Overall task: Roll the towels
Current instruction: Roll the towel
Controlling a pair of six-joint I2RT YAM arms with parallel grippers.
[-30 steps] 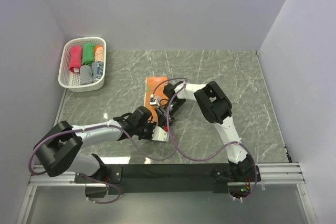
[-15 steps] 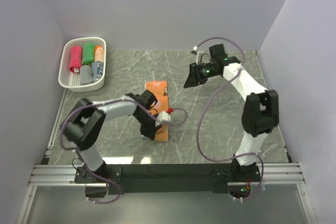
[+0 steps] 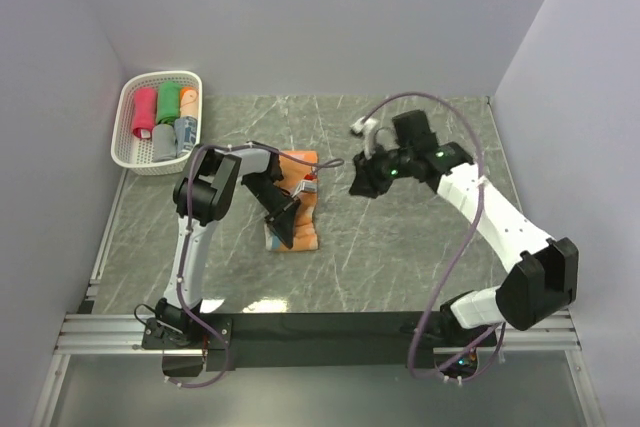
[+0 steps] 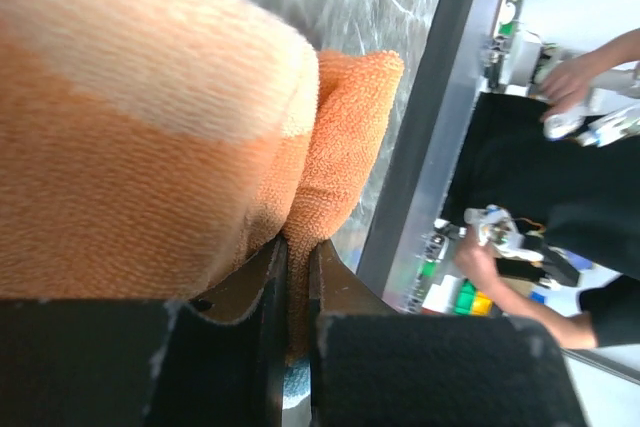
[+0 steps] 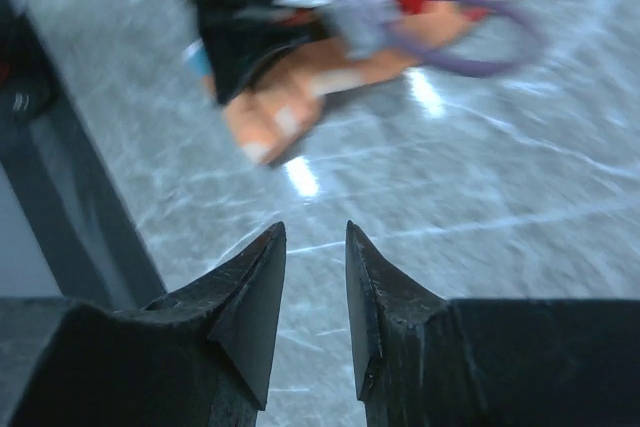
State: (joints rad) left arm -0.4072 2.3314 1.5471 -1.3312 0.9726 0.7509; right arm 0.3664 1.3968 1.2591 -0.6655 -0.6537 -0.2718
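Grey-green marbled tabletop (image 3: pixel 420 247) fills the overhead view, with pale walls on 3 sides. At its far left corner a white basket (image 3: pixel 160 75) holds several rolled towels (image 3: pixel 165 117). The orange towel (image 3: pixel 300 209) lies near the middle, partly bunched, and the left gripper (image 3: pixel 285 225) is down on its near end. The right gripper (image 3: pixel 362 179) hangs over bare table, well apart to the towel's right.

From the left wrist, the left gripper (image 4: pixel 297 247) has its jaws pinched almost together on a fold of the orange towel (image 4: pixel 150 147), whose thick pile bulges over the fingers.

From the right wrist, the right gripper (image 5: pixel 315 267) shows its 2 fingers slightly parted with nothing between them, above bare marble. The orange towel (image 5: pixel 290 112) is a blur beyond.

The towel looks light, soft and floppy, so it will likely sag and loosen wherever it is unsupported. Its looped pile should give good grip, and it is not fragile. An edge or corner looks the best hold, pinched through every layer of the fold. A 2nd hold at the other corner of the same short edge would probably keep the roll even.
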